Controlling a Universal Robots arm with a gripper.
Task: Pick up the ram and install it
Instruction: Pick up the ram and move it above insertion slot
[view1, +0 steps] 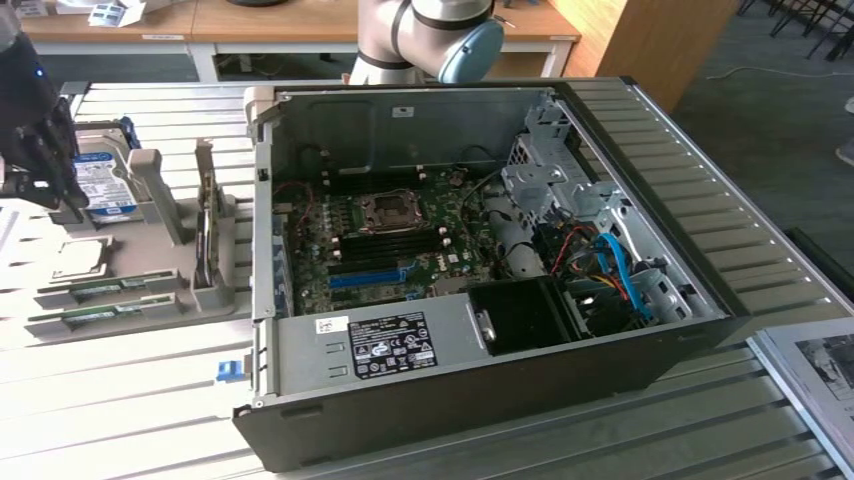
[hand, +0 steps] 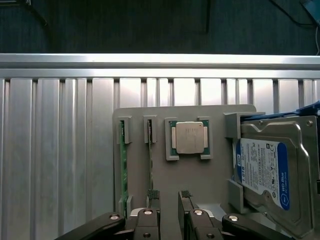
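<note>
While the gripper (hand: 170, 196) hangs over the holder tray (hand: 200, 175) with fingers spread apart and empty, the ram (hand: 150, 160) stands on edge, in line with one fingertip rather than between the two. A clean pick, I judge, calls for centring the jaws across the thin board, clear of the second stick (hand: 122, 165) and the processor (hand: 190, 137). In the exterior view the tray sits at the frame's left on a ribbed metal table (view1: 134, 400) beside the open computer case (view1: 467, 410), with wooden desks (view1: 307, 20) at the upper edge.

Silver-grey tubular arm (view1: 400, 30) with a rounded joint, pale blue cap (view1: 470, 50) at its four o'clock, black gripper (hand: 170, 195), black linked fingers (hand: 148, 215) with ribbed tips, round silver screws (hand: 198, 212)
</note>
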